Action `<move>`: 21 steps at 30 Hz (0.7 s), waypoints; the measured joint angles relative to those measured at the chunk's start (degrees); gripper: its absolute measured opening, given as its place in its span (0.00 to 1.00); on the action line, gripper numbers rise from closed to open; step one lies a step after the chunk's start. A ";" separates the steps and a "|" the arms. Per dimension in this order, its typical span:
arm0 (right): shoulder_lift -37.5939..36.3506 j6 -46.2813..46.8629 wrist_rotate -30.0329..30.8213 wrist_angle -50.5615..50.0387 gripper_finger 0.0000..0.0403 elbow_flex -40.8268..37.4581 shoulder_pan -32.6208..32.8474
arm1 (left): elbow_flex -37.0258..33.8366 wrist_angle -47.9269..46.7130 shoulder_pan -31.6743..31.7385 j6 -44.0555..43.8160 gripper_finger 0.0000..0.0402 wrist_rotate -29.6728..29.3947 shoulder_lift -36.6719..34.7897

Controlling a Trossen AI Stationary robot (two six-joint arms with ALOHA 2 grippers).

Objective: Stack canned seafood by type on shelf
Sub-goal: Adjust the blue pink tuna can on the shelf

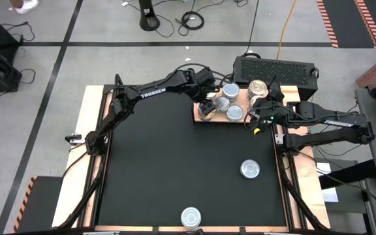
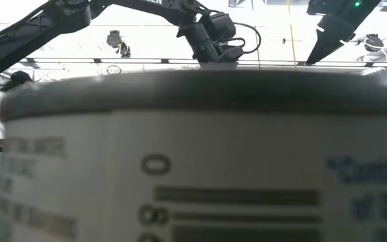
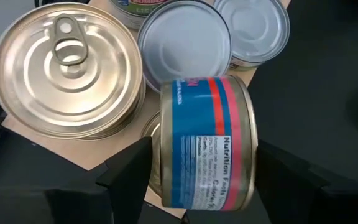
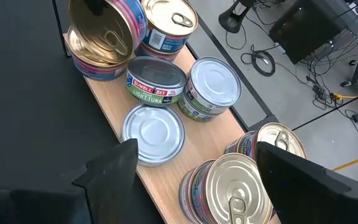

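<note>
The shelf [image 1: 217, 119] is a light wooden board at the table's far side, and several tins stand on it. They include a gold-topped stack [image 3: 67, 65], a green-labelled tin [image 4: 156, 78] and silver-topped ones [image 4: 154, 134]. My left gripper [image 1: 207, 108] is at the board's left end, part open around a blue-and-red labelled can [image 3: 207, 143]. That can is tipped on edge over a gold-topped tin [image 4: 95, 62]. My right gripper [image 4: 191, 162] hangs open above the board's right end with nothing between its fingers. My left gripper has the can between its two fingers, one on each flat end [image 3: 156, 177]. The fingers [image 3: 129, 171] slant down from above. The can stands on edge with its label wall toward the wrist camera. Its lower rim is at the tin beneath; whether they touch I cannot tell.
Two more tins lie on the black table, one right of centre [image 1: 250, 170] and one at the near edge [image 1: 190, 217]. That near one fills the low view [image 2: 193, 168]. A black ventilated box [image 1: 276, 68] stands just behind the board.
</note>
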 joint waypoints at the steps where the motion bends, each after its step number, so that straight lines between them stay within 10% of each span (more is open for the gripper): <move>1: 0.00 0.00 0.01 0.00 0.79 0.00 0.00 | 0.00 -0.15 0.02 0.00 0.65 -0.02 0.00; 21: 0.00 0.01 0.03 0.02 0.79 0.00 0.00 | 0.00 0.44 0.04 1.36 0.52 0.03 -0.02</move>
